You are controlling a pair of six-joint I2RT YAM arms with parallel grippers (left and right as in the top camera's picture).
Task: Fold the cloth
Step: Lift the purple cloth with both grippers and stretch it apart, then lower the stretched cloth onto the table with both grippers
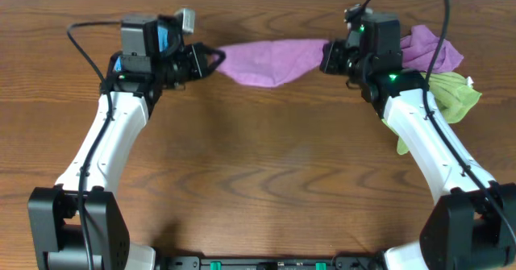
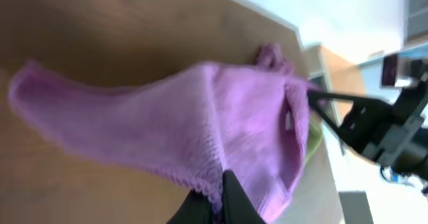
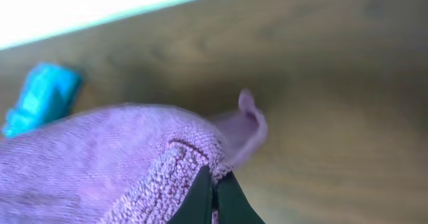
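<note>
Left tool (image 1: 216, 59) clamps cloth (image 1: 270, 62) | right tool (image 1: 327, 56) likewise | spare cloths (image 1: 442, 54) part-hidden behind right arm (image 1: 419, 125)

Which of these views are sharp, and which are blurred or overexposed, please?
Overhead: sharp and evenly lit, the purple cloth crisp. Left wrist: whole picture soft, background at right washed out. Right wrist: weave by the right pincer clear, table behind blurred, top-left strip blown white.

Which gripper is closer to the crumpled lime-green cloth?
Right. The right gripper grips the stretched purple cloth at its end nearest the crumpled lime-green cloth; the left gripper grips the opposite end, much farther away.
</note>
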